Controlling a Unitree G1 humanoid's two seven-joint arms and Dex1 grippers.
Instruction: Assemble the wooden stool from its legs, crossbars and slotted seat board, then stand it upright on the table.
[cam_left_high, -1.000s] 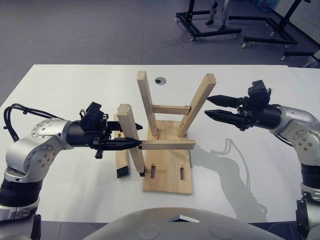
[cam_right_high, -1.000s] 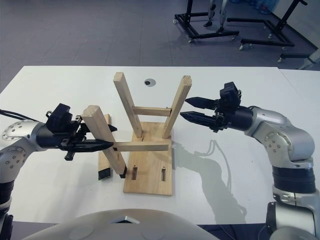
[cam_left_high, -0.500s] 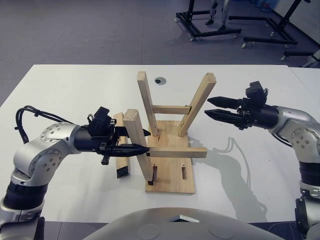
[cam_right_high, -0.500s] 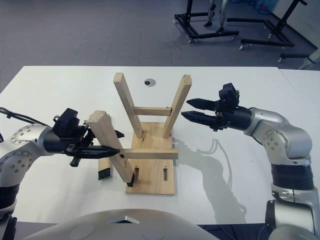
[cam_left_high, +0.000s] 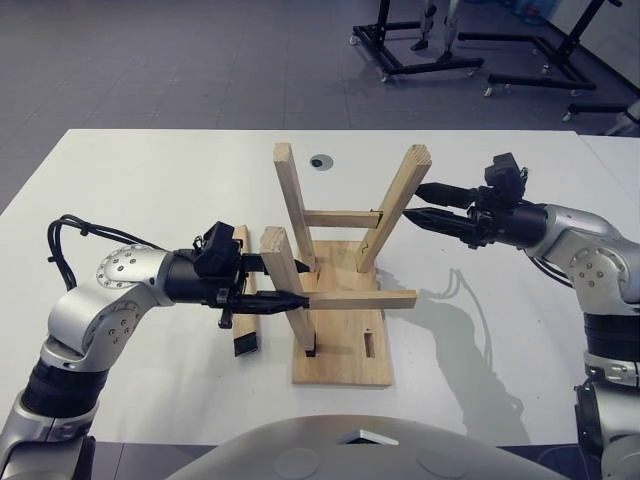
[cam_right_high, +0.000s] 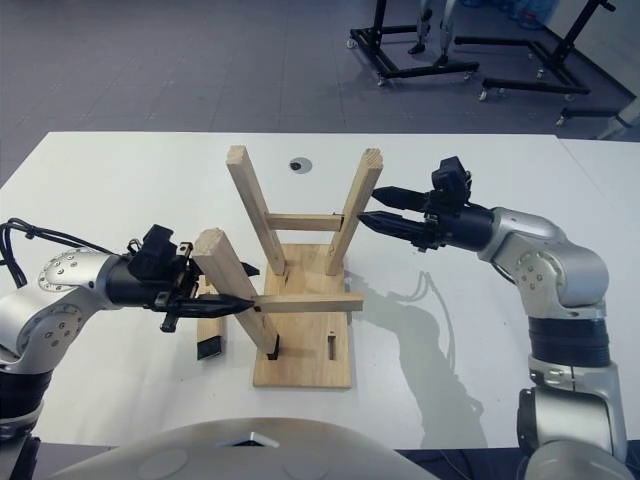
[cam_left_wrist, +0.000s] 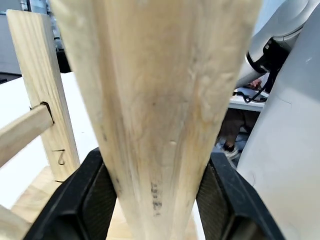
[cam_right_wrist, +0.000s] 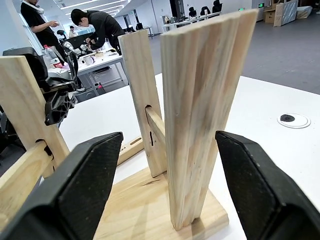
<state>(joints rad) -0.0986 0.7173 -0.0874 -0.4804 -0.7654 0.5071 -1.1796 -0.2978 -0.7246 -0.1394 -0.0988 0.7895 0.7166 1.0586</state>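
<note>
White table (cam_left_high: 130, 180) under you, grey floor (cam_left_high: 200, 60) and black wheeled stands (cam_left_high: 430, 50) behind; the seat board (cam_left_high: 345, 368) lies flat, far-left leg (cam_left_high: 290, 200) and far-right leg (cam_left_high: 405, 195) standing on it, joined by a crossbar (cam_left_high: 340, 218). Your left gripper (cam_left_high: 282, 283) is clamped on a third leg (cam_left_high: 272, 248), tilted, foot at the board's near-left slot. Your right gripper (cam_left_high: 418, 201) is spread, tips just beside the far-right leg; a loose leg (cam_left_high: 243, 325) lies left of the board.
</note>
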